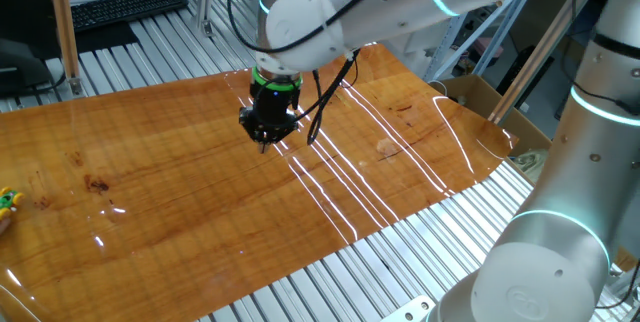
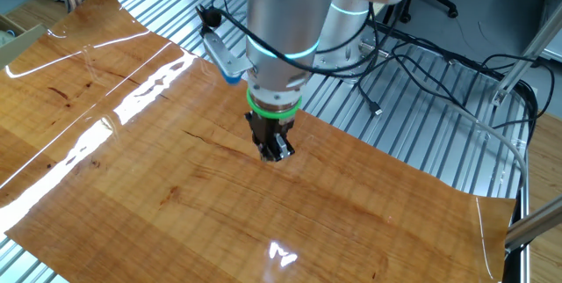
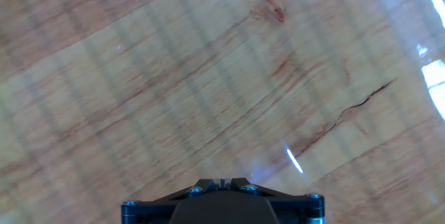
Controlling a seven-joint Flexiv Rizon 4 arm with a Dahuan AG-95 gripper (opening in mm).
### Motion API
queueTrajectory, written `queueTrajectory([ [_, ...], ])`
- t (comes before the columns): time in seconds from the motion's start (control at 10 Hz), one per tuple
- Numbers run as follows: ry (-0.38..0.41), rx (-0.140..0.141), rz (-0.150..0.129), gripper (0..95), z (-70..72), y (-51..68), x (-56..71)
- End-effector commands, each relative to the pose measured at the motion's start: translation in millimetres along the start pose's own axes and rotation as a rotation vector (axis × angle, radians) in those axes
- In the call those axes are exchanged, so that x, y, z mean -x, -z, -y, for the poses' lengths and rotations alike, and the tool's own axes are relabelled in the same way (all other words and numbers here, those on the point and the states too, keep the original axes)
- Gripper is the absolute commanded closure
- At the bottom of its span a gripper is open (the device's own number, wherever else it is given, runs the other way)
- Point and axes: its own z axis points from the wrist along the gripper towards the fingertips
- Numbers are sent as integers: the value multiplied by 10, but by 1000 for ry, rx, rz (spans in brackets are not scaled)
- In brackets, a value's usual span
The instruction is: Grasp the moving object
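One small yellow-and-green toy figure [image 1: 9, 200] sits on the wooden tabletop [image 1: 200, 202] at the left edge of one fixed view, well apart from the gripper [image 1: 265, 140], partly cut off by the frame. Bare wood lies all around the gripper. Its fingers are together.

One fixed view looked down from high at the table's side, taking in the gripper [image 1: 265, 134] at mid-distance with the wooden sheet [image 1: 180, 192] stretching far to its left. The other fixed view stood on the opposite side, nearer and steeper, with the gripper [image 2: 274, 147] near centre and the ribbed metal table [image 2: 421, 134] behind it. Both shared the gripper and the sheet around it. The hand view looked straight down along the fingers, close above the sheet [image 3: 208, 85].
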Motion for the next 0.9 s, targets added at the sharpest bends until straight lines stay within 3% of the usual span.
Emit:
queueTrajectory([
  [0.1,-65,-9,4,950,-82,-98,84],
  [0.5,-98,-12,0,950,-178,-266,238],
  [0.9,-126,-11,-25,950,-193,-257,277],
])
